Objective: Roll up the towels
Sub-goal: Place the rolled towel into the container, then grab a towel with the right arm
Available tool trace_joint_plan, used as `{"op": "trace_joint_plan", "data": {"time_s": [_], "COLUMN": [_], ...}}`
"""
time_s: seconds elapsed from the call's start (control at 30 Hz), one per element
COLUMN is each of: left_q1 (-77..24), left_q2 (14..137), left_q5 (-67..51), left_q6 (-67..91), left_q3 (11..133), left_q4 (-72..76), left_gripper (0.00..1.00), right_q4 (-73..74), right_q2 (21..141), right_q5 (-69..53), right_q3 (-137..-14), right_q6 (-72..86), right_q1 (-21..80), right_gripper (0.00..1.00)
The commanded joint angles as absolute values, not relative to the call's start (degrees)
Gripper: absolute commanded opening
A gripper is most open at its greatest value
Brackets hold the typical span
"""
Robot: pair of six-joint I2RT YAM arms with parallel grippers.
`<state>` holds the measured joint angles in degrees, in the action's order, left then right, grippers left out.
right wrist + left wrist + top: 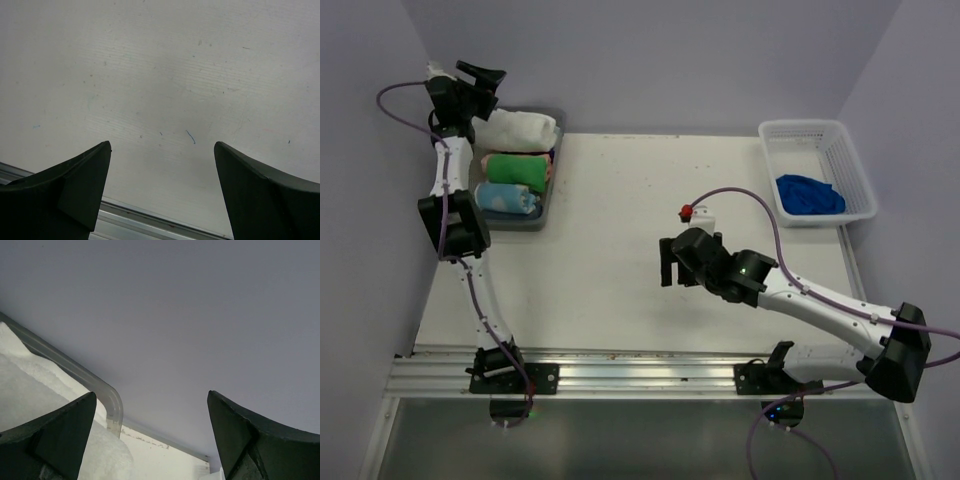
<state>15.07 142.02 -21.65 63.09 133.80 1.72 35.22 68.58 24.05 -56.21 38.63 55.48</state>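
Pale lilac walls (650,60) close in a white table (620,200), and we look down on it from above the two arm bases. At the far left of the table we see a grey plastic tray (520,226) holding three rolled cloths in a row. A plain white terry towel (525,128) is at the far end, a bright green towel (515,165) in the middle, and a pale blue dotted towel (505,197) nearest us. The white towel is rolled up and lies inside the tray, against its far end. At the far right stands a white slotted plastic basket (800,127). The small royal blue terry towel (810,193) lies crumpled and unrolled inside it, toward its near end.

We find the left pincer (485,75) raised above the far left corner of the tray, close to the wall. Its wrist camera shows both dark fingers (60,435) spread wide with nothing between them, and the white towel and the rounded tray corner sit below and to one side. The right pincer (667,263) hovers over the middle of the table, well apart from both towels. Its fingers also stand wide apart and hold nothing. Beneath them we see the scuffed table surface and a strip of metal rail (150,220).
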Motion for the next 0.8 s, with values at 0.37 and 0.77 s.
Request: {"op": "trace_joint_plan", "data": {"time_s": [0.37, 0.77], "left_q1": [11.17, -13.52], "left_q2": [101.44, 83.5], "left_q5": [-14.08, -1.67], "left_q6": [35.08, 26.54], "left_q3": [107.33, 83.42], "left_q4": [-17.63, -28.12], "left_gripper": [0.98, 0.98], "right_q4": [38.93, 42.8], "right_q2": [71.1, 83.91], "right_q5": [35.6, 22.24], "right_q3": [-62.31, -83.92], "right_q6": [32.96, 27.16], "right_q1": [52.57, 11.8], "right_gripper": [0.91, 0.85]}}
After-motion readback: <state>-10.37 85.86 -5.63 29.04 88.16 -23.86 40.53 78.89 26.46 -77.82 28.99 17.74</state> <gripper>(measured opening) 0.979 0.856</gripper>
